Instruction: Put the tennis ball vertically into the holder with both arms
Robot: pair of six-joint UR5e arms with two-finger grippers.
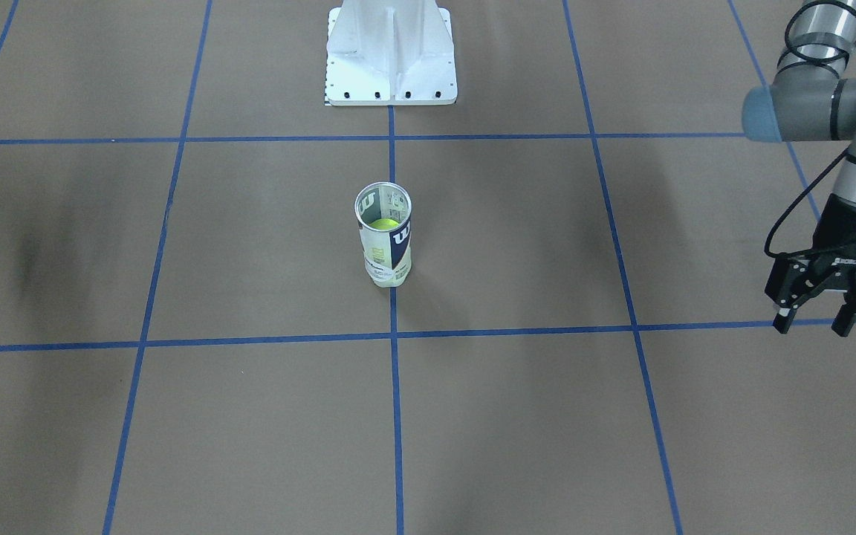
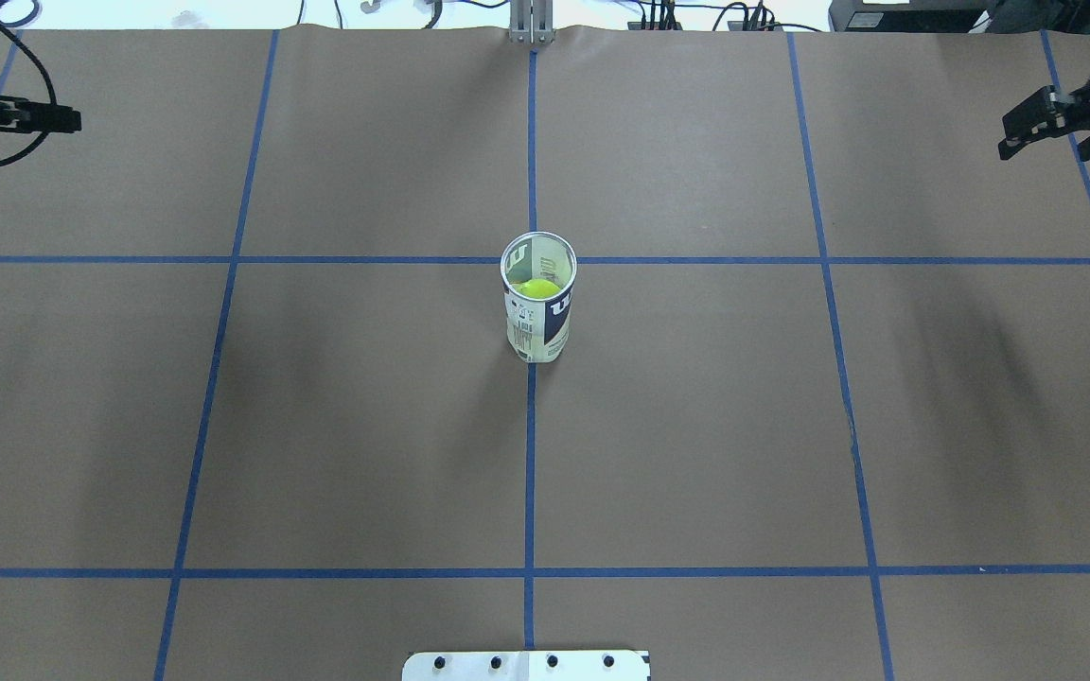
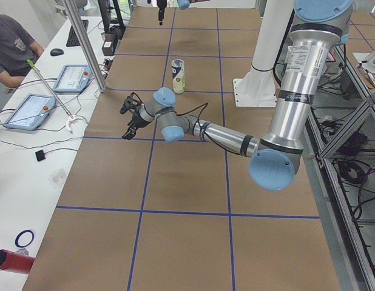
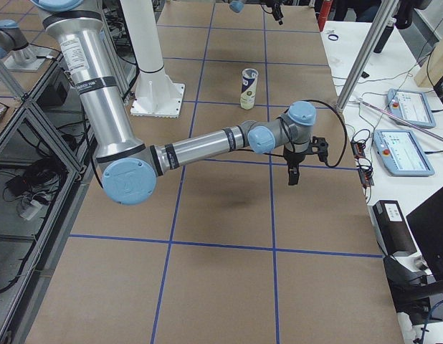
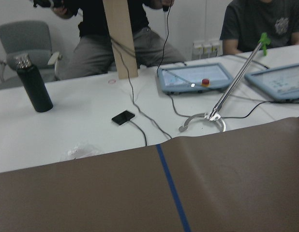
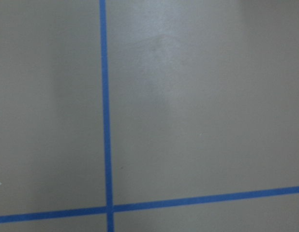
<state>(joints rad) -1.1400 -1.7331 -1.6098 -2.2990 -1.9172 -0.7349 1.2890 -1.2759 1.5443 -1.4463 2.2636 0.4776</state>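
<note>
Near the left edge of the worktop, the left gripper is hanging with its fingers spread, holding nothing. The right gripper is hovering by the right edge, likewise spread and empty. Both are sitting well apart from the holder, neither clearly nearer. It is standing upright at mid-worktop, long axis vertical, mouth up, with the ball lying inside. Open worktop is stretching out to either gripper, and the insertion is looking finished.

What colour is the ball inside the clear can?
The ball is yellow-green; it shows best in the overhead exterior view.
</note>
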